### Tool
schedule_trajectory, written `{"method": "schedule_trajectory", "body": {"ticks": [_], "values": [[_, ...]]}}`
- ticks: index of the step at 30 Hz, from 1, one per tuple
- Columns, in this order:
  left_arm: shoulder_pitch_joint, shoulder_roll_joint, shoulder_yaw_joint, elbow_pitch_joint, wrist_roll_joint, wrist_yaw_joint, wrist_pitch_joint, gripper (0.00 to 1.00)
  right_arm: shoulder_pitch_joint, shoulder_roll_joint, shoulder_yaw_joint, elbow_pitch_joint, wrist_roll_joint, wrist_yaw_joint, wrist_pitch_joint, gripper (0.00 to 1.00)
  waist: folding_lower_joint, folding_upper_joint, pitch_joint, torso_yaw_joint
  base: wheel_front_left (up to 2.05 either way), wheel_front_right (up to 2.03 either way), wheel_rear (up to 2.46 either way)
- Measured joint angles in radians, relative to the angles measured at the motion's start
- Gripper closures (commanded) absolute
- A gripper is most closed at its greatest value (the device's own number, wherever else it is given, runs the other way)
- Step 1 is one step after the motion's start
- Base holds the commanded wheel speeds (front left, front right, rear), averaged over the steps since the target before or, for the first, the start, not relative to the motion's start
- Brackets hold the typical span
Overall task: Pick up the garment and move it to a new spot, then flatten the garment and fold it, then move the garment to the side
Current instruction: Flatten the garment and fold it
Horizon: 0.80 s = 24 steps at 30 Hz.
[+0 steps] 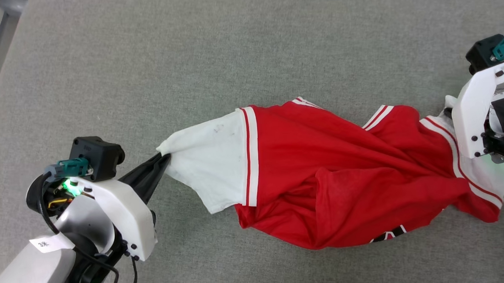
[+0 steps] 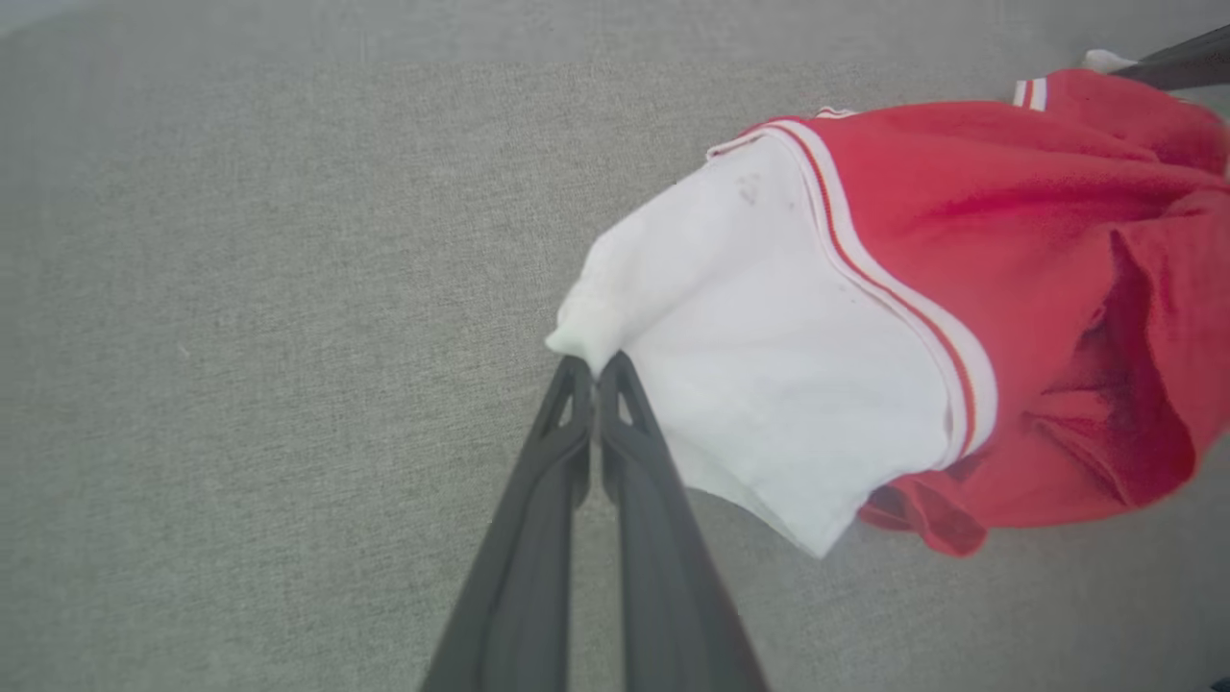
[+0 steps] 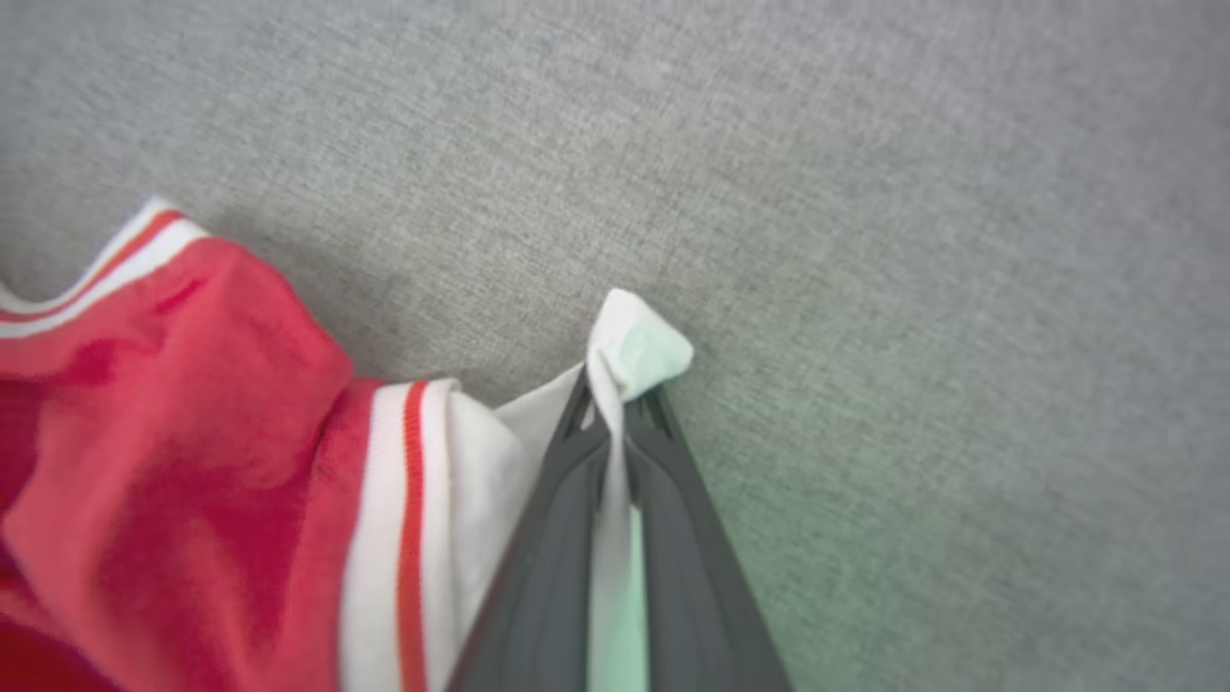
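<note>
The garment (image 1: 342, 167), a red jersey with white sleeves and red-and-white striped trim, lies bunched and twisted on the grey fabric surface (image 1: 188, 42), drawn out between the 2 grippers. A fragment of black, white-outlined lettering (image 1: 388, 236) shows at the edge nearest the robot.

The left gripper (image 2: 596, 365) is clenched on the tip of sleeve A (image 2: 769, 384). Its 2 dark fingers meet with almost no gap, and the white cloth fans out from their tips toward the red body.

The right gripper (image 3: 620, 389) is clenched on the tip of sleeve B (image 3: 639, 346). A fold of white cloth runs between its fingers and pokes out just beyond their tips. The striped trim (image 3: 408, 538) lies just beside those fingers, on the side toward the red body.
</note>
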Motion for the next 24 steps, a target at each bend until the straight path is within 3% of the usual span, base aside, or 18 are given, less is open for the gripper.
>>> {"method": "schedule_trajectory", "body": {"ticks": [10, 24], "values": [[-0.004, 0.013, 0.029, 0.004, 0.028, 0.015, -0.045, 1.0, 0.014, -0.015, -0.107, 0.017, 0.027, 0.0, -0.188, 1.0, 0.0, 0.0, -0.112, -0.036, 0.0, 0.0, 0.0], [-0.003, 0.051, 0.104, -0.041, 0.063, 0.067, -0.118, 1.0, 0.051, -0.034, -0.24, -0.067, 0.038, 0.0, -0.284, 1.0, -0.0001, 0.0, -0.28, -0.102, 0.0, 0.0, 0.0]]}}
